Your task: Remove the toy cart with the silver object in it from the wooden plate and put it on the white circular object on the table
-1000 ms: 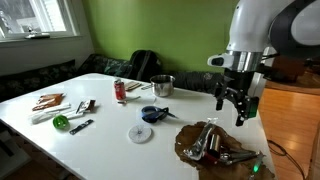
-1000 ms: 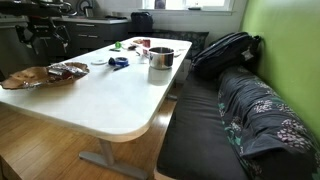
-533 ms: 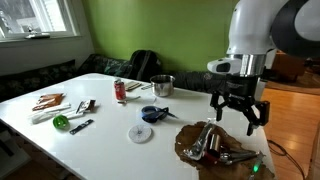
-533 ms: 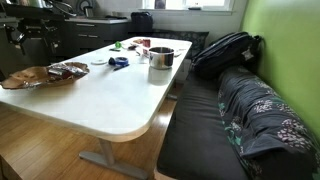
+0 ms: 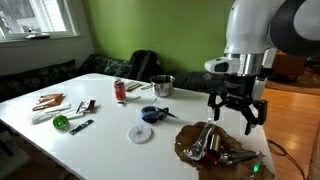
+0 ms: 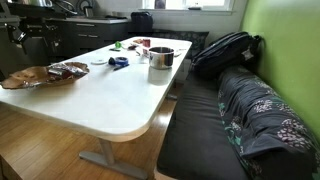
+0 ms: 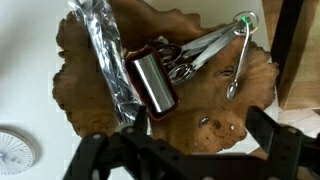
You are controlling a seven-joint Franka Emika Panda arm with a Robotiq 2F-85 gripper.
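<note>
White bench [image 5: 100, 140]: wooden plate [image 7: 88, 60] carrying small dark red toy cart [image 7: 176, 68], silver object [image 7: 153, 80] inside. End effector [image 5: 236, 115] above plate, spread wide, empty. White circular object [image 5: 139, 133] near plate.

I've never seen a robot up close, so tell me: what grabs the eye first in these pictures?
The big white robot arm's black gripper hangs open above a dark brown, wavy-edged wooden plate near the white table's edge. On the plate, the wrist view shows a small dark red toy cart holding a shiny silver cylinder. Behind everything stands a bright green wall.
</note>
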